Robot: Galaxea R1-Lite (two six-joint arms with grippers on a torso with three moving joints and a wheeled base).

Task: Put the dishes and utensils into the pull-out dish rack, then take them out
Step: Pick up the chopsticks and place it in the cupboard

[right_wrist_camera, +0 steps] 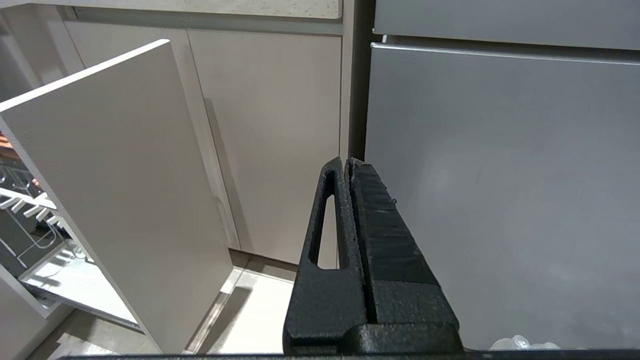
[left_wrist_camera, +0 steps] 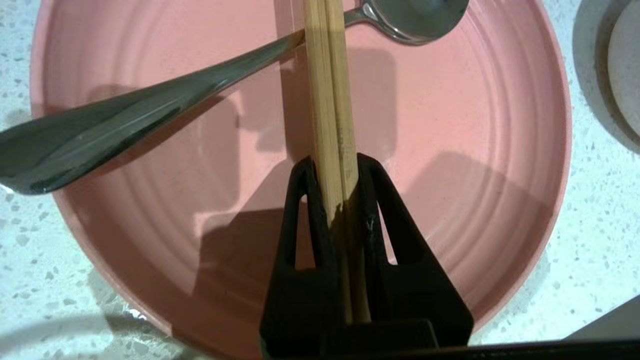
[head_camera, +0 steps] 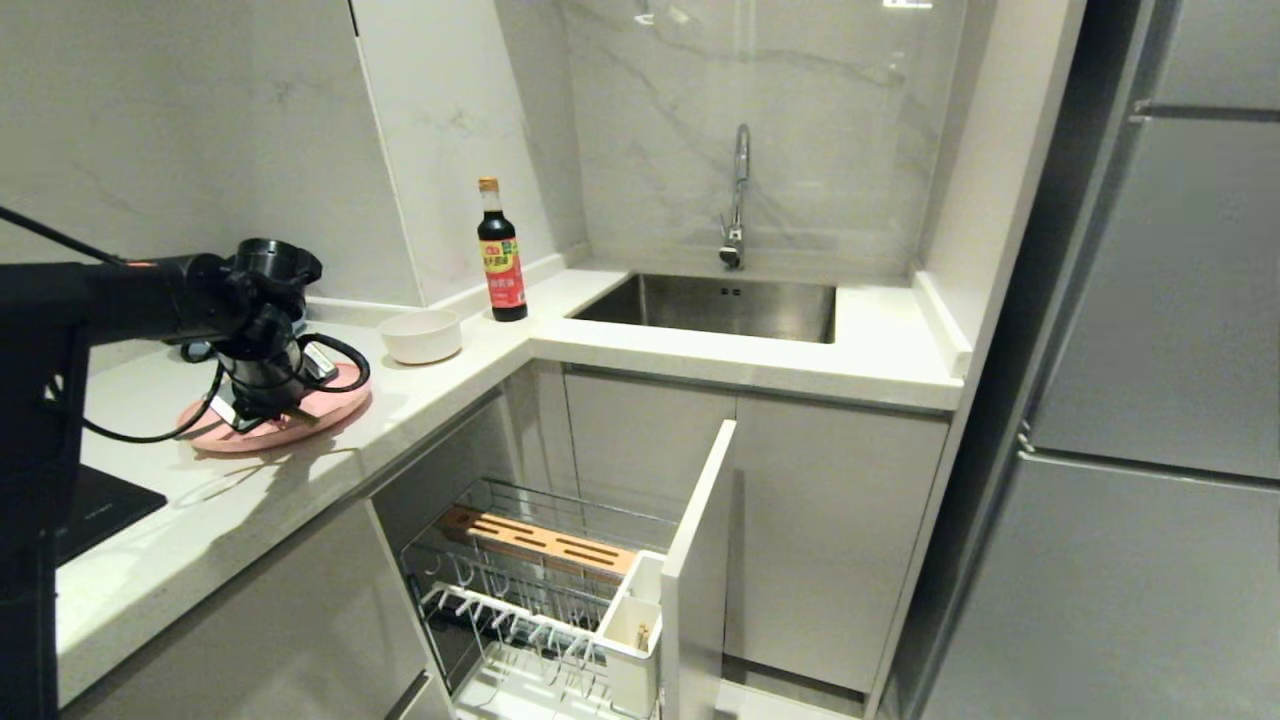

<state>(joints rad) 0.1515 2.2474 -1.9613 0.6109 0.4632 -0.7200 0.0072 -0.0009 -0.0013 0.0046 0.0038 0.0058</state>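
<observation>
On the counter at the left lies the pale-pink plate. My left gripper points down over it and is shut on the pair of wooden chopsticks, which run out past the fingertips. The silver spoon lies across the plate beneath the chopsticks. Just beyond the plate sits the cream-white bowl. Below the counter, the pull-out dish rack stands drawn out, with its white utensil cup at the front. My right gripper hangs shut and empty, low by the cabinet fronts.
A soy sauce bottle stands near the counter corner, beside the steel sink and its tap. The rack's grey cabinet front juts into the aisle. A tall grey fridge fills the right. A black hob sits at the left.
</observation>
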